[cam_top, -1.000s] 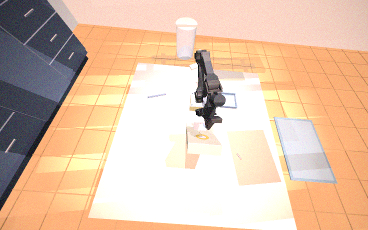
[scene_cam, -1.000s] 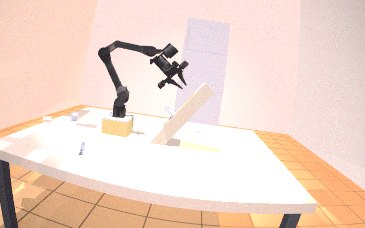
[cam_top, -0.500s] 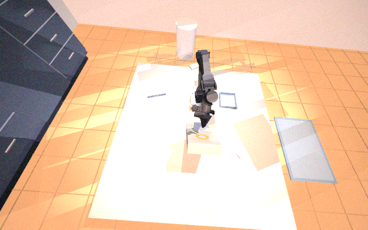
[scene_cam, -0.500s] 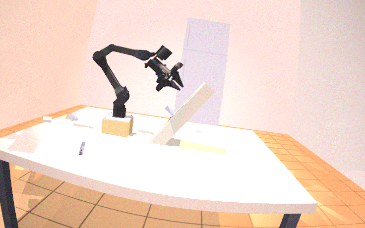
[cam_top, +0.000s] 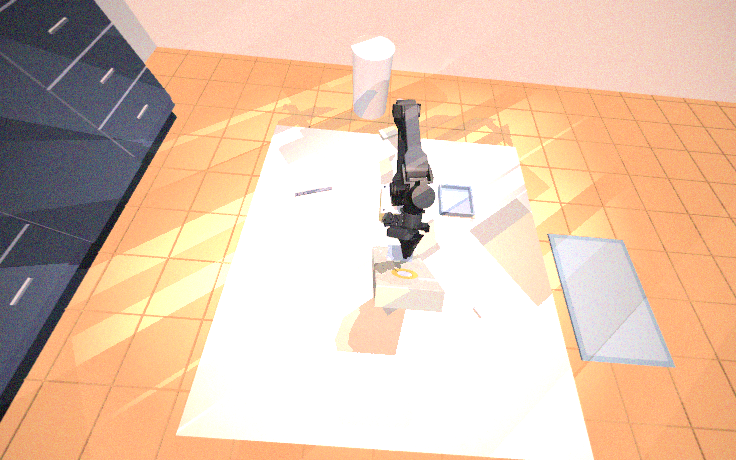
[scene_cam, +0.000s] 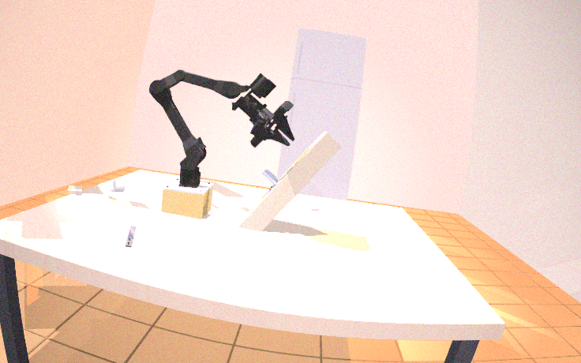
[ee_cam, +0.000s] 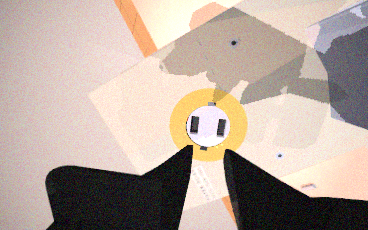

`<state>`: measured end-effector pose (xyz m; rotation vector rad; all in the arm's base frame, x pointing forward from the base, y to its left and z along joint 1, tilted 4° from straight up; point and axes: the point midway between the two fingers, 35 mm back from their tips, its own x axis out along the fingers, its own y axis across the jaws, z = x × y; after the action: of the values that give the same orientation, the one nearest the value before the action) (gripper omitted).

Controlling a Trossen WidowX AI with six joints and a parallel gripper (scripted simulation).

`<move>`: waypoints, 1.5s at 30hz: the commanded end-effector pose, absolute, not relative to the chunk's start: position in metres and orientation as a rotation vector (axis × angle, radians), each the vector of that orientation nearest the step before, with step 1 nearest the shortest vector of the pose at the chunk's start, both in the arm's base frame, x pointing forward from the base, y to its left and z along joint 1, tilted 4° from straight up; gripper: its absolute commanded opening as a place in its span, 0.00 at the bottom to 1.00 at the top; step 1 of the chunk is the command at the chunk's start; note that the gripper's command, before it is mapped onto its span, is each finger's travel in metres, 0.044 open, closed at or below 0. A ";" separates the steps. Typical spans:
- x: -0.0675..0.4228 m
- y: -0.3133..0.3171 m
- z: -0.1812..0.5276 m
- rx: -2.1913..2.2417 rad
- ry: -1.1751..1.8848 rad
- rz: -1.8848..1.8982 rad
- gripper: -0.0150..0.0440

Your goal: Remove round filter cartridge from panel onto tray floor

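The round white filter cartridge (ee_cam: 207, 125) (cam_top: 404, 273) with two dark slots sits flush inside a yellow ring (ee_cam: 178, 125) in the tilted beige service panel (ee_cam: 135, 100) (cam_top: 407, 295) (scene_cam: 295, 175). My gripper (ee_cam: 208, 152) (cam_top: 407, 253) (scene_cam: 287, 139) hovers just off the panel's face, pointing at the cartridge. Its fingers stand a little apart with nothing between them and touch nothing. The small blue-rimmed tray (cam_top: 454, 187) lies on the table behind the panel, to the right of the arm.
A thin grey bar (cam_top: 313, 190) (scene_cam: 130, 236) lies on the table's left part. The arm's base block (scene_cam: 186, 202) stands behind the panel. A white cylinder (cam_top: 372, 75), a dark cabinet (cam_top: 54, 135) and a blue-edged floor pane (cam_top: 564, 282) lie off the table.
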<state>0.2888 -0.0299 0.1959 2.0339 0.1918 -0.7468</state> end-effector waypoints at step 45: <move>0.325 -0.036 0.167 2.040 0.195 -0.747 0.44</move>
<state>0.3242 -0.0364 0.1663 2.0428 0.1907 -0.7521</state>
